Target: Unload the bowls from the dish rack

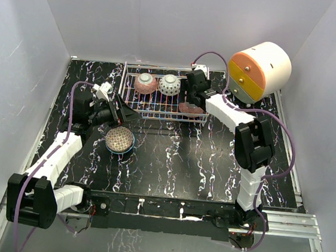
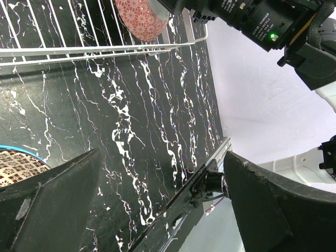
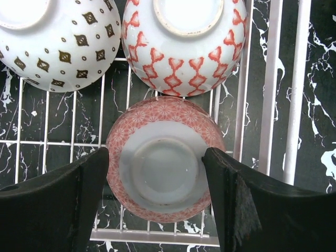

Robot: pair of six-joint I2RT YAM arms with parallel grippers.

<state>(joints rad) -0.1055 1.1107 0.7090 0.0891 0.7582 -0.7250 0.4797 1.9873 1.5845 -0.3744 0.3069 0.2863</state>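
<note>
While the dish rack (image 1: 158, 105) sits at the far side of the marbled table (image 1: 200, 159), a blue-rimmed bowl (image 1: 120, 139) stands upright outside it, just beside the left gripper (image 1: 119, 116). From the left wrist, that gripper gapes wide, holding nothing. From the right wrist, the right gripper (image 3: 156, 160) is spread wide astride an upturned pink bowl (image 3: 163, 170) in the rack (contact unclear). Behind it lie a red-lattice bowl (image 3: 186, 39) and a diamond-spotted bowl (image 3: 55, 44).

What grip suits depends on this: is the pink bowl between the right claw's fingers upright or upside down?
Upside down. The pink bowl shows its pale foot ring upward, rim down on the dish rack wires.
</note>
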